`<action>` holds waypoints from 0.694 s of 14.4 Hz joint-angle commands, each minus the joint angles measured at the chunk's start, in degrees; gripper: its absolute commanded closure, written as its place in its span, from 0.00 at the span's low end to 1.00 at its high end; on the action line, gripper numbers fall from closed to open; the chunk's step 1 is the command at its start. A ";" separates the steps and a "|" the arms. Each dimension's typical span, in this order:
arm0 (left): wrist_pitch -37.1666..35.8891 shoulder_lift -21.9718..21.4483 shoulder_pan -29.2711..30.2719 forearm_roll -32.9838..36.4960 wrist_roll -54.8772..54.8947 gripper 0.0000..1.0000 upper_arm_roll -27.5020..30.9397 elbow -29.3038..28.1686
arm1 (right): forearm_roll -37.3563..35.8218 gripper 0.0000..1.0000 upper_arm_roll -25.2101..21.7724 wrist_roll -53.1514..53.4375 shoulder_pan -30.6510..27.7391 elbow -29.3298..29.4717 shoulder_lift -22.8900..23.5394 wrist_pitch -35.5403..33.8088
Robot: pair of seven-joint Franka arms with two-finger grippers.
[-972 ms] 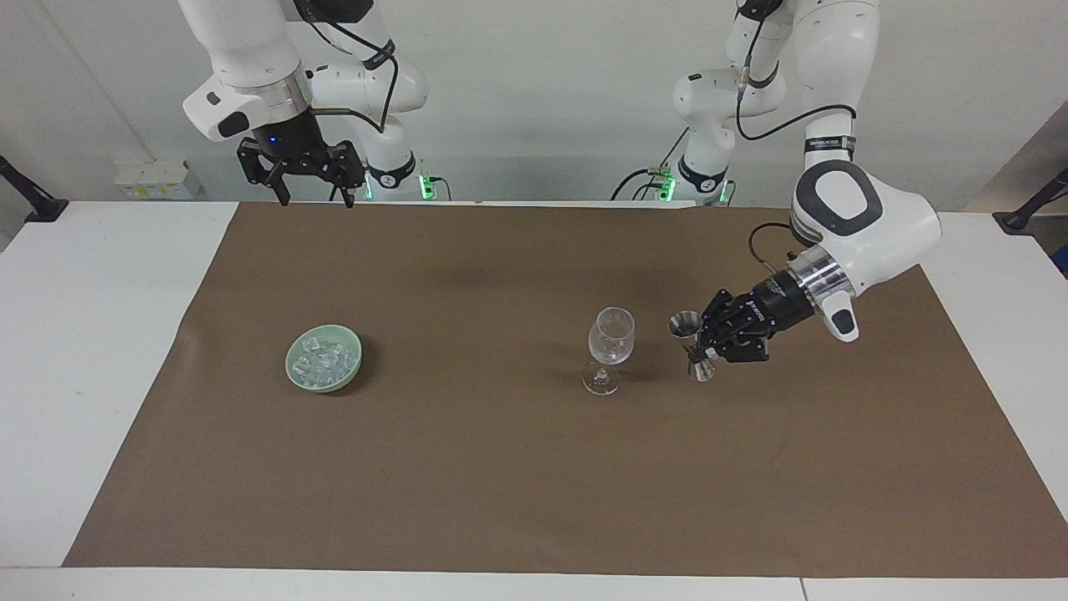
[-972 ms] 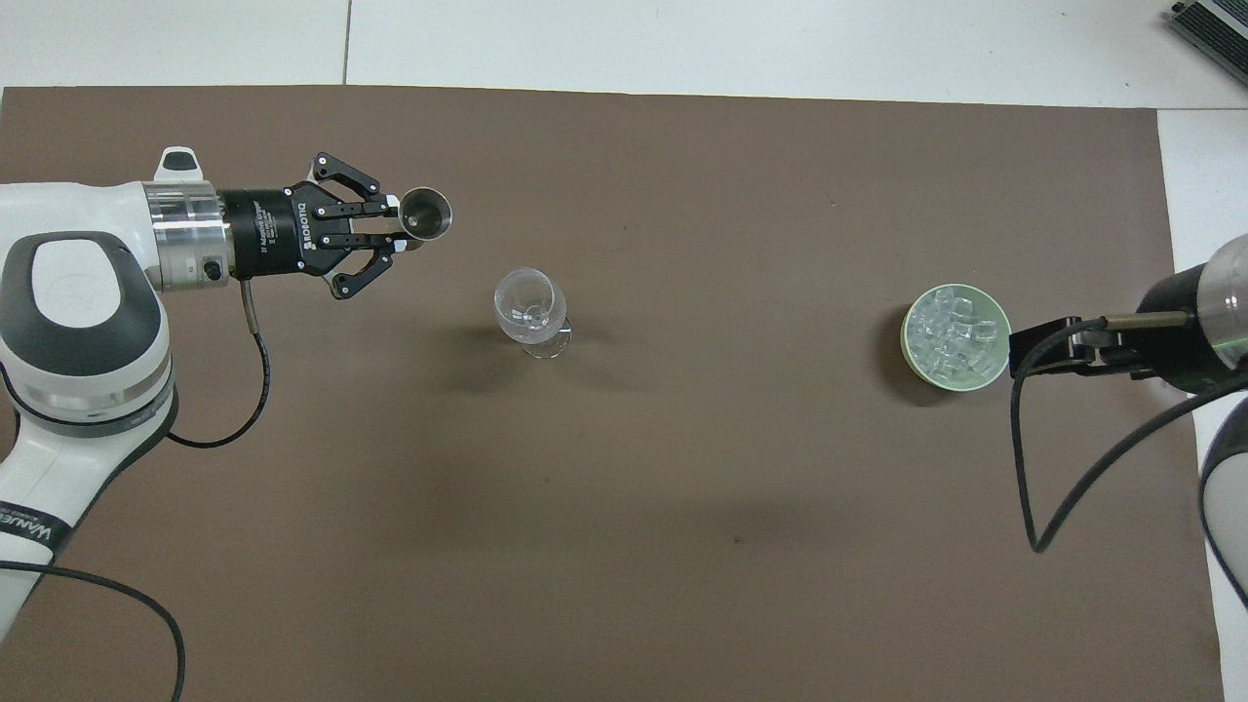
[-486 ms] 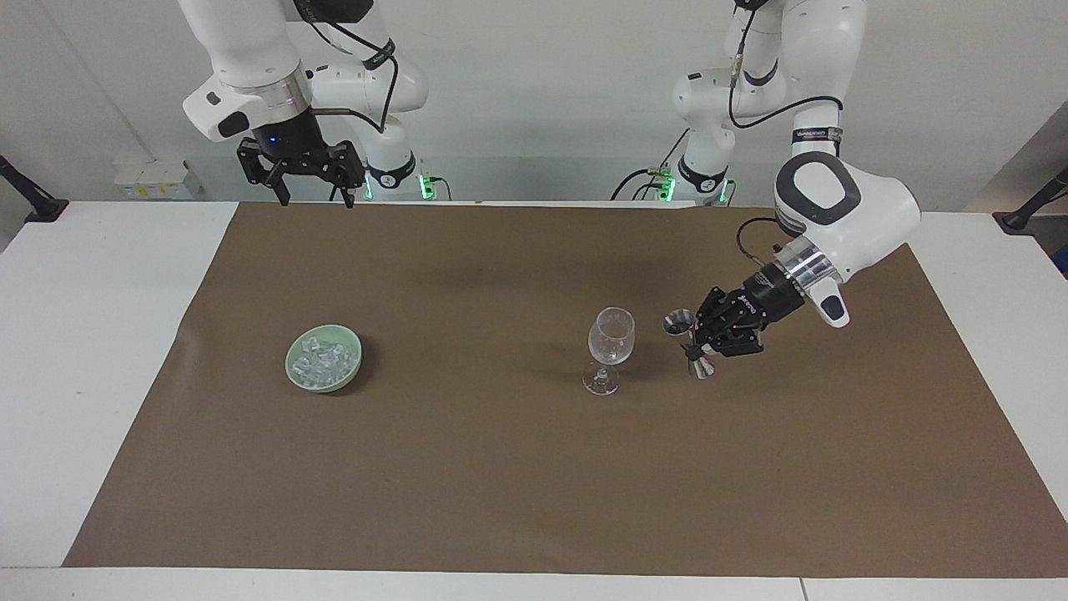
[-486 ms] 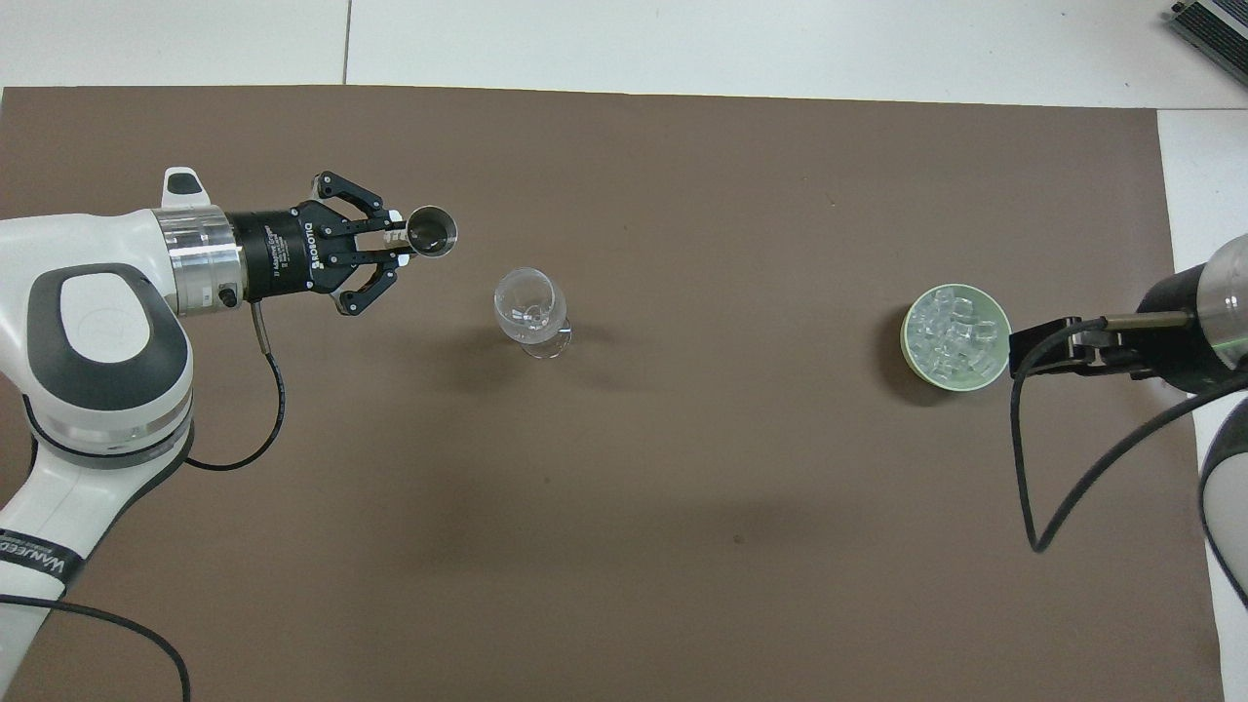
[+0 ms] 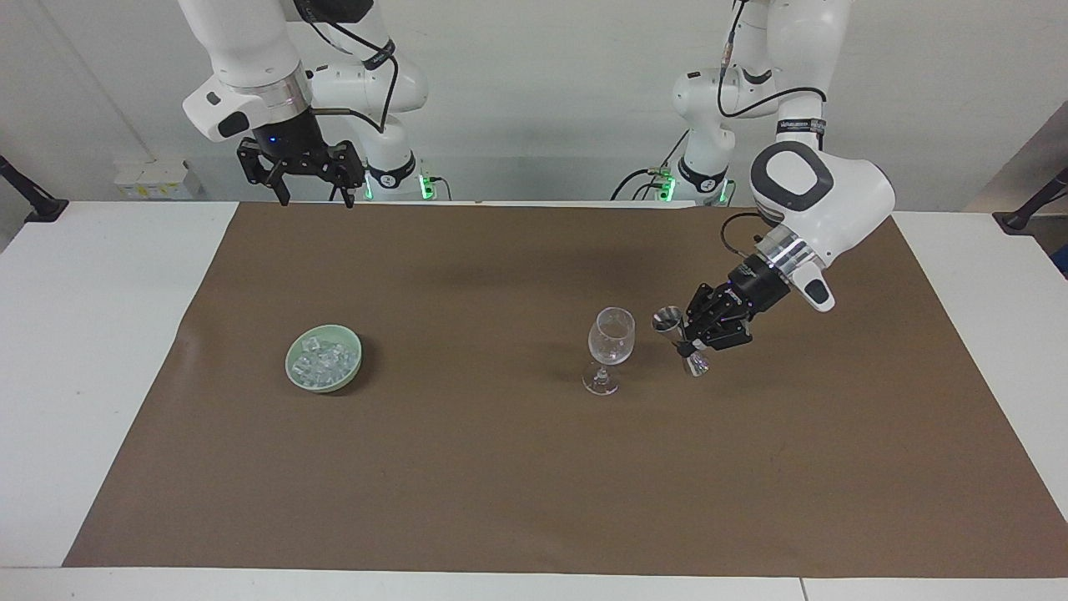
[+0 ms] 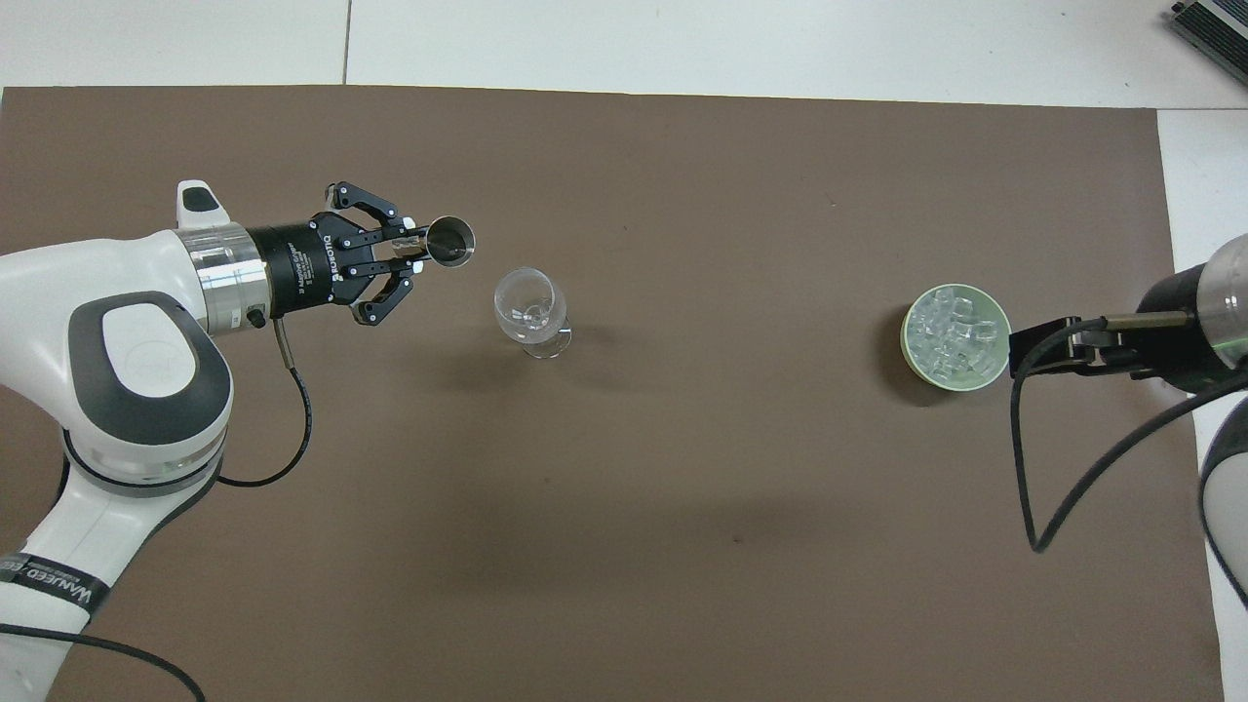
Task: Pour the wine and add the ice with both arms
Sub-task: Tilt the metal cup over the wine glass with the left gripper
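My left gripper (image 5: 687, 340) is shut on a metal jigger (image 5: 672, 324), held tilted beside the clear stemmed glass (image 5: 611, 338), toward the left arm's end of the table. In the overhead view the jigger (image 6: 451, 241) sits at the left gripper's (image 6: 417, 251) tips, its mouth close to the glass (image 6: 529, 302). The ice (image 5: 322, 357) is heaped in a pale green bowl (image 5: 294, 373) toward the right arm's end. My right gripper (image 5: 307, 190) is open, empty and waits high over the right arm's end of the mat. It shows beside the ice (image 6: 954, 336) in the overhead view (image 6: 1045, 350).
A brown mat (image 5: 501, 467) covers most of the white table (image 5: 83, 334). The glass stands upright near the mat's middle. The bowl's rim (image 6: 908, 319) lies well in from the mat's edge at the right arm's end.
My left gripper has carried the jigger closer to the glass and turned its wrist. The right arm, the glass and the bowl have not moved.
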 commanded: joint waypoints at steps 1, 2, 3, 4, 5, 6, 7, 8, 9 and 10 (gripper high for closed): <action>3.82 -3.13 -2.28 -1.04 1.27 1.00 0.80 -3.79 | 1.01 0.00 -0.15 -1.42 -0.17 -1.76 -1.47 0.78; 4.96 -3.31 -3.07 -1.04 1.36 1.00 0.80 -4.15 | 1.01 0.00 -0.15 -1.42 -0.17 -1.76 -1.55 0.78; 5.67 -3.74 -3.51 -1.04 1.27 1.00 0.80 -4.50 | 1.01 0.00 -0.15 -1.51 -0.17 -1.76 -1.47 0.78; 6.11 -4.01 -3.69 -1.04 1.27 1.00 0.80 -4.50 | 1.01 0.00 -0.15 -1.51 -0.17 -1.76 -1.47 0.78; 6.90 -4.01 -4.13 -1.04 1.27 1.00 0.80 -4.59 | 1.01 0.00 -0.15 -1.51 -0.17 -1.76 -1.47 0.78; 7.95 -4.01 -4.31 -0.95 1.27 1.00 0.80 -4.76 | 1.01 0.00 -0.15 -1.51 -0.17 -1.76 -1.47 0.78; 8.75 -4.27 -4.31 -0.95 1.71 1.00 0.80 -4.94 | 1.01 0.00 -0.15 -1.51 -0.17 -1.76 -1.47 0.78; 9.28 -4.45 -4.83 -0.95 2.41 1.00 0.80 -5.55 | 1.01 0.00 -0.15 -1.51 -0.17 -1.76 -1.47 0.78; 10.76 -4.89 -5.62 -0.95 3.37 1.00 0.89 -6.25 | 1.01 0.00 -0.15 -1.51 -0.17 -1.76 -1.47 0.78; 12.78 -5.15 -6.41 -0.95 3.82 1.00 0.80 -6.96 | 1.01 0.00 -0.15 -1.51 -0.17 -1.76 -1.47 0.78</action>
